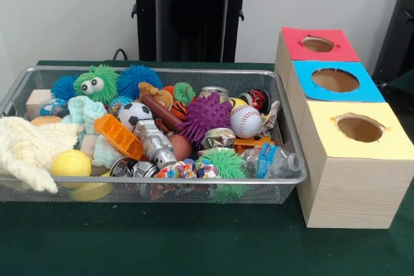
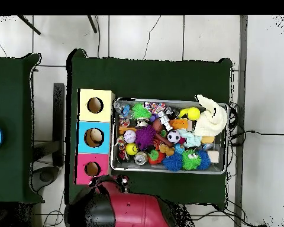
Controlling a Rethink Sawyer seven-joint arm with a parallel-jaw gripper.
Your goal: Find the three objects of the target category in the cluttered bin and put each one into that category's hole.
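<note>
Baseball (image 1: 246, 121) is seen atop the clutter at the wire bin's (image 1: 292, 135) right end, near the yellow-topped box (image 1: 394, 150). It is judged light, hard and smooth, best pinched across its middle. Gripper is set wide open, well above the table.

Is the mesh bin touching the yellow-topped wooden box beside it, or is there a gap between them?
Touching. In the front view the bin's right rim presses against the side wall of the yellow-topped box, with no green cloth visible between them there.

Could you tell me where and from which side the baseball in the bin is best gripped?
Grip the baseball across its middle, coming straight down from above. It sits on top of the clutter with its upper half exposed, while the purple spiky ball crowds one side.
</note>
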